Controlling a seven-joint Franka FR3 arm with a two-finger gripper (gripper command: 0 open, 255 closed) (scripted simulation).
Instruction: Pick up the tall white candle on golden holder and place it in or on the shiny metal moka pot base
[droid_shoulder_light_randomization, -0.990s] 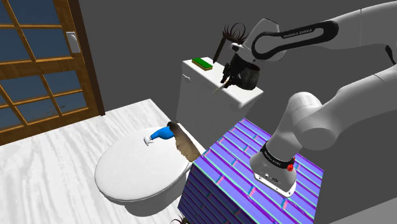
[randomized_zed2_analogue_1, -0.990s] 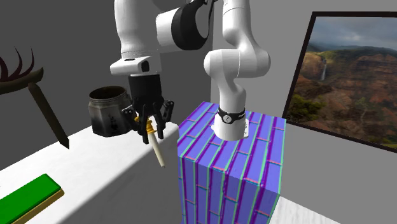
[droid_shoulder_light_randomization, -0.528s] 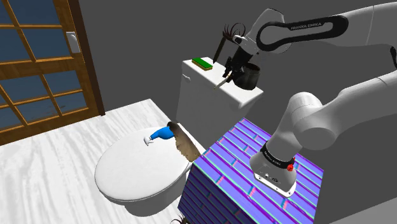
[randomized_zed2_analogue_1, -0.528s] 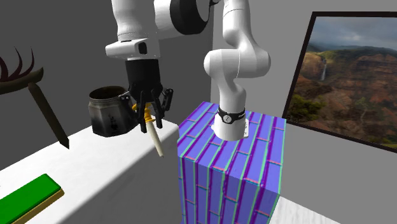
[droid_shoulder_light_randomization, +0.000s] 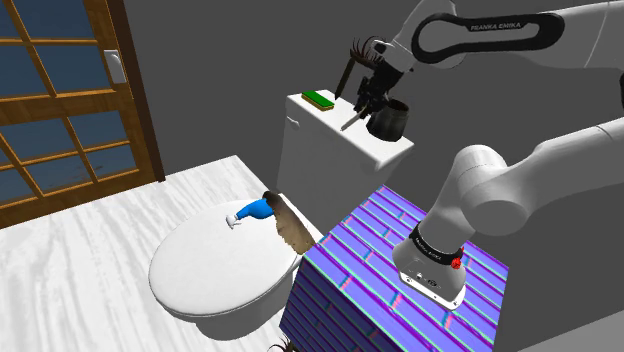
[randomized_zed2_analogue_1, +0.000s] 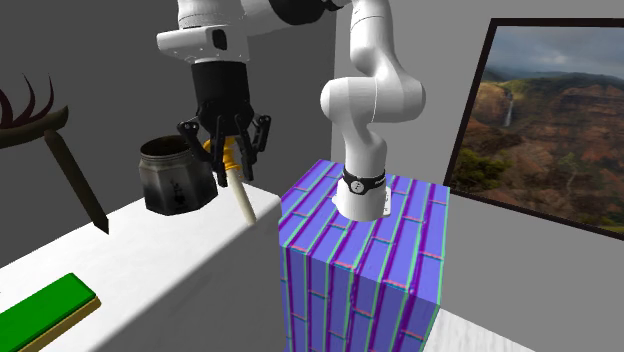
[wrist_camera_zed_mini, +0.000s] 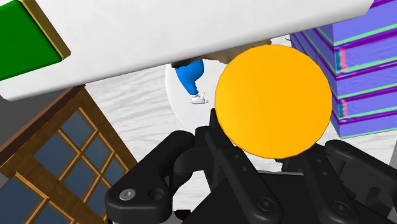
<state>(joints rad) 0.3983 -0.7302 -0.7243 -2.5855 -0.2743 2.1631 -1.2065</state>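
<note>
The pincer (randomized_zed2_analogue_1: 230, 158) squeezes the candle (randomized_zed2_analogue_1: 241, 198) by its gold end; the white stick hangs slanted below. The dark pot (randomized_zed2_analogue_1: 172, 180) sits just beside. The stick could bump its rim and slip.

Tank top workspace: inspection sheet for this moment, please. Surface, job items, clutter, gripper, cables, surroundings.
Surface: white toilet tank top, flat.
Job's things: candle hangs tilted, holder end up; dark moka pot base stands upright and open-topped beside it.
Clutter: green block; dark spiky stick; blue item on the toilet lid.
Gripper: gripper shut on the candle at its golden holder.
Cables: nothing seen.
Surroundings: striped stand; wooden glazed door; landscape picture.
</note>
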